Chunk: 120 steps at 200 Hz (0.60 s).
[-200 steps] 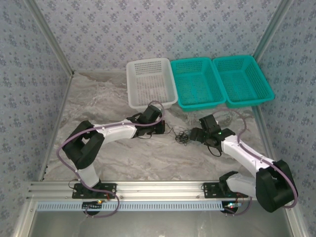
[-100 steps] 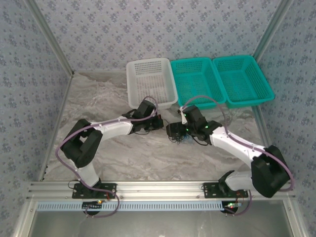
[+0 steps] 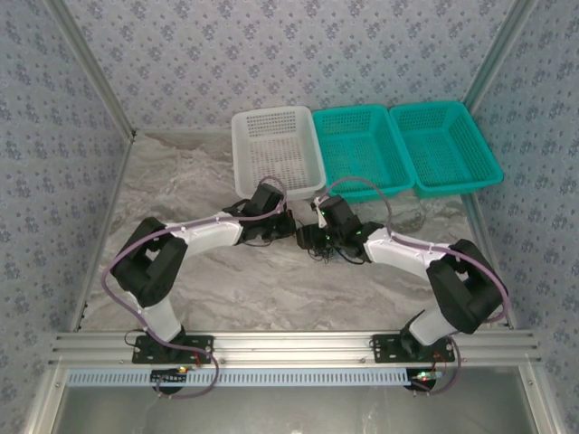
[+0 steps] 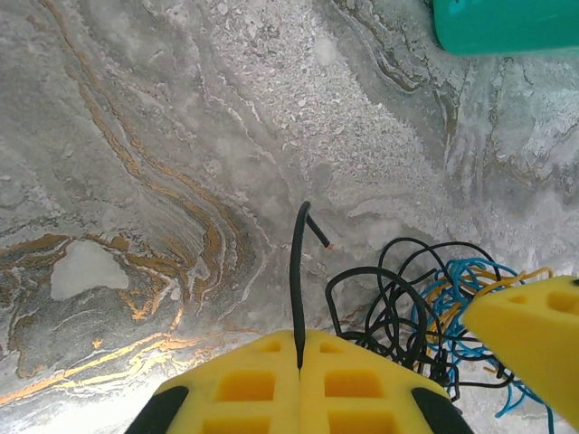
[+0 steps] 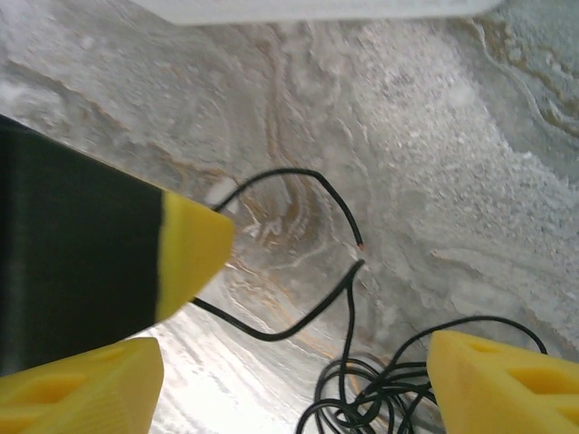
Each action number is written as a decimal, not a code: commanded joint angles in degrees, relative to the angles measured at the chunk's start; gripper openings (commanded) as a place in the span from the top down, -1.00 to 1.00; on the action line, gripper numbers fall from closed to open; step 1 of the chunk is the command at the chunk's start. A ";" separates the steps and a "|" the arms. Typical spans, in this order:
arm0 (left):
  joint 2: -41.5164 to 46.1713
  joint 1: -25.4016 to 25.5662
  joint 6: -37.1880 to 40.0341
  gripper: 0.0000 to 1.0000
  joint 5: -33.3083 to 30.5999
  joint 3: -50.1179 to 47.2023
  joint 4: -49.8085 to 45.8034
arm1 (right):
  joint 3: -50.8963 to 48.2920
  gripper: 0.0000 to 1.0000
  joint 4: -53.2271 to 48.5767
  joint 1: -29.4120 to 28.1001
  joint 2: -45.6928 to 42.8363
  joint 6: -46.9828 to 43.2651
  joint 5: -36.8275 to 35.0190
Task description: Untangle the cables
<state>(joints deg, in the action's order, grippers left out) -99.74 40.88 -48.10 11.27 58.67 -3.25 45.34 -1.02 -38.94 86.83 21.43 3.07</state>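
- Marble table (image 3: 181, 181), baskets (image 3: 348, 111) sitting at 12 o'clock.
- Left gripper (image 4: 298, 348) is pinching 1 black cable (image 4: 294, 262).
- Right gripper (image 5: 294, 362) is straddling the clump (image 4: 434, 307), fingers (image 5: 479, 380) apart, empty.
- Untangling seems barely starting.

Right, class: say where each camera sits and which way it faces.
Top external: above and behind, looking down on the table; left arm and right arm show.
Left wrist: on the left gripper, facing down; fingers pinch a black cable.
Right wrist: on the right gripper, facing down; fingers apart.
Shared: both wrist views catch tangled cables.
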 commanded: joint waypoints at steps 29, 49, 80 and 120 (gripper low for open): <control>2.07 0.23 -0.60 1.00 -2.18 1.20 -1.94 | -1.25 -0.21 -0.26 -1.61 3.39 -2.19 -5.93; 2.62 0.24 -0.83 1.00 -2.73 0.66 -2.11 | 0.52 -0.18 -3.64 -2.59 6.10 -2.81 -9.32; 3.77 0.18 -0.57 1.00 -3.91 0.59 -2.84 | 3.95 -0.03 -9.93 -3.92 10.79 0.26 -15.77; 11.26 0.09 -2.30 1.00 -15.59 -3.01 -5.72 | 4.86 0.18 -17.26 -4.31 11.90 3.24 -21.26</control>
<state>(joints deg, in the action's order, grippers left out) -95.09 40.88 -48.60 4.97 57.76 -5.96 50.19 -9.04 -43.20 97.54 21.67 -12.14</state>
